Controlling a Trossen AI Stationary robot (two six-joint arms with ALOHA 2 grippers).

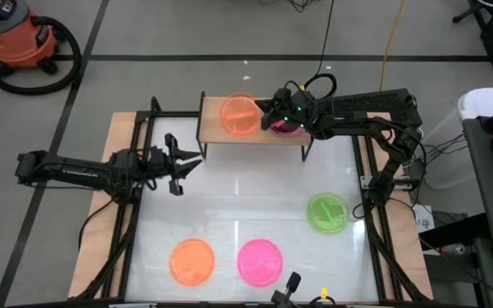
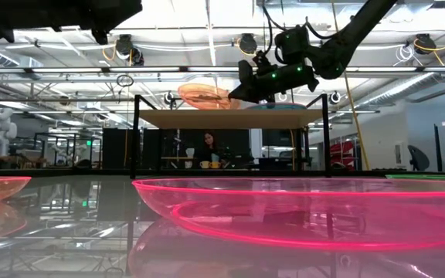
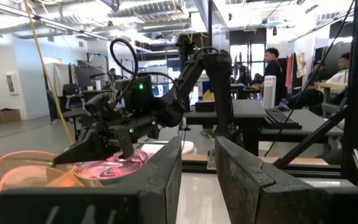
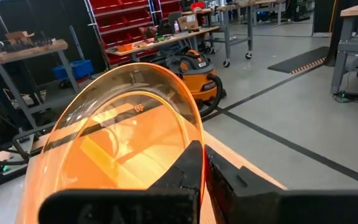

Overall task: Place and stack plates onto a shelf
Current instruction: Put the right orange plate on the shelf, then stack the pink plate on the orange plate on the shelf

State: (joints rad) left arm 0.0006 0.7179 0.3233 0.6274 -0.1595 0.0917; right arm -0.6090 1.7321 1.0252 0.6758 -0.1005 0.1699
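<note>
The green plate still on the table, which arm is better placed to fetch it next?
Probably the right: the green plate lies on its side of the table. But the right gripper is busy with an orange plate over the shelf; the left gripper waits open.

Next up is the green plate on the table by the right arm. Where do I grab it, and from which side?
Pinch the rim of the green plate, probably the edge nearest the right gripper, coming down from above. It lies flat, bowl up, alone on the white tabletop, so only its thin raised lip gives the fingers purchase.
</note>
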